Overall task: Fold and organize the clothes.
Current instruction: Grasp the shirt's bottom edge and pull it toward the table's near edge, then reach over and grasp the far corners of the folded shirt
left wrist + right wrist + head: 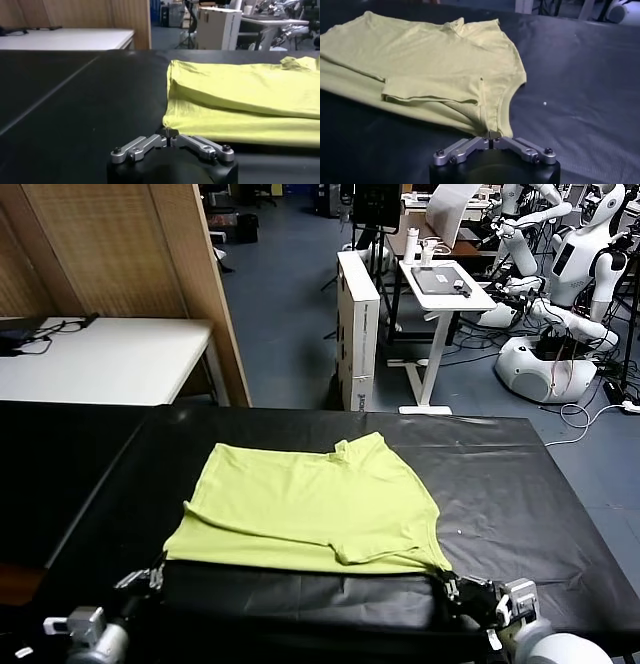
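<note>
- The T-shirt (310,509) lies flat in the middle of the head view on the black table (520,484), already doubled over, with a sleeve (345,449) peeking up at the top edge of the cloth.
- Down at the lower left of the frame, the left gripper (157,572) sits right at the shirt's near corner; in the left wrist view its fingers are clenched on the tip of that corner (171,131).
- Lower right, the right gripper (452,584) mirrors it, pinched shut on the other near corner (491,133), at the end of the curved neckline.
- A sleeve (432,90) is folded inward across the body, lying loose on top.
- How will it handle? Light, limp cotton, I'd judge — no stiffness at all, so it will sag and drape between the two pinch points once lifted.
- Corners and hem are the sensible places to hold; a grip on a single layer could let the fold slide apart.
- Uneven lifting would likely skew the edge or spill that tucked sleeve.
</note>
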You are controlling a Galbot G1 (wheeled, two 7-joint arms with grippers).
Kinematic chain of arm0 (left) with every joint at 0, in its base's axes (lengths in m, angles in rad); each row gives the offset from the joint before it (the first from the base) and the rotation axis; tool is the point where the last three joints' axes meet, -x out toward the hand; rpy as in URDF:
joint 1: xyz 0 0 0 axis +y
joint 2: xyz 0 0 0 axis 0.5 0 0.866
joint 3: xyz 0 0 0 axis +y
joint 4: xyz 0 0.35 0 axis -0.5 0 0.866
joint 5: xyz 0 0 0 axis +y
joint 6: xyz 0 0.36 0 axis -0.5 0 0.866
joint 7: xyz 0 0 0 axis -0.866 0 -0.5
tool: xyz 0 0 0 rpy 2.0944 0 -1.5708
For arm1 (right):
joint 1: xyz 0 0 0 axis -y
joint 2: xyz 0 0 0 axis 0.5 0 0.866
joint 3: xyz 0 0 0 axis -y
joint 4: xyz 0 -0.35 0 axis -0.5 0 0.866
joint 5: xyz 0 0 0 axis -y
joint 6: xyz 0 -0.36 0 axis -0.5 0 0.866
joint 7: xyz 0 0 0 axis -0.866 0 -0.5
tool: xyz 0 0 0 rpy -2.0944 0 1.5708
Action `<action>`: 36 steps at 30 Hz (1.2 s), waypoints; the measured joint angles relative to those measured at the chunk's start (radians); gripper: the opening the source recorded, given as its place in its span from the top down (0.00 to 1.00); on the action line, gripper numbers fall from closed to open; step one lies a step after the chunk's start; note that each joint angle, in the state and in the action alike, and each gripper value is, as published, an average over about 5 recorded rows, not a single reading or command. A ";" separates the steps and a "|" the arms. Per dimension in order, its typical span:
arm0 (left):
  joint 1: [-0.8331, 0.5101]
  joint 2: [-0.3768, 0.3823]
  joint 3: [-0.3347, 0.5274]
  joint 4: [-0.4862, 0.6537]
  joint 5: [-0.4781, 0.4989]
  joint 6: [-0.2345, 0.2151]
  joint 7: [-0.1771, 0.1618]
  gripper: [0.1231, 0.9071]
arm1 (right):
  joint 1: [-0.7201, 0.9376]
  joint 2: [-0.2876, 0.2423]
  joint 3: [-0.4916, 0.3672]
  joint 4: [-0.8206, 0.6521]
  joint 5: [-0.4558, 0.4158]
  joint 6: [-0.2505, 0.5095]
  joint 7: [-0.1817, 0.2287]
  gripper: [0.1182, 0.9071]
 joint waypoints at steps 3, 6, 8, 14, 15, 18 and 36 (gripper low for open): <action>0.018 -0.003 -0.013 -0.005 -0.001 -0.003 0.000 0.97 | -0.016 0.004 0.003 0.007 -0.006 0.000 -0.001 0.97; 0.034 -0.006 -0.025 -0.008 -0.003 -0.008 0.000 0.97 | -0.029 0.008 0.001 0.013 -0.014 0.000 -0.003 0.97; 0.043 -0.008 -0.031 -0.010 -0.006 -0.007 0.000 0.97 | -0.036 0.009 -0.003 0.019 -0.017 -0.002 -0.003 0.97; 0.066 -0.015 -0.045 -0.031 -0.013 0.013 -0.010 0.97 | -0.060 0.009 -0.009 0.041 -0.030 -0.015 -0.002 0.95; 0.070 -0.016 -0.046 -0.036 -0.013 0.019 -0.014 0.97 | -0.065 0.009 -0.007 0.047 -0.032 -0.018 -0.002 0.91; 0.081 -0.019 -0.054 -0.051 -0.013 0.039 -0.028 0.97 | -0.085 0.007 0.001 0.069 -0.035 -0.028 0.001 0.73; 0.045 -0.005 -0.143 -0.151 -0.034 0.212 -0.044 0.01 | 0.064 0.030 0.105 0.107 0.083 -0.082 -0.021 0.00</action>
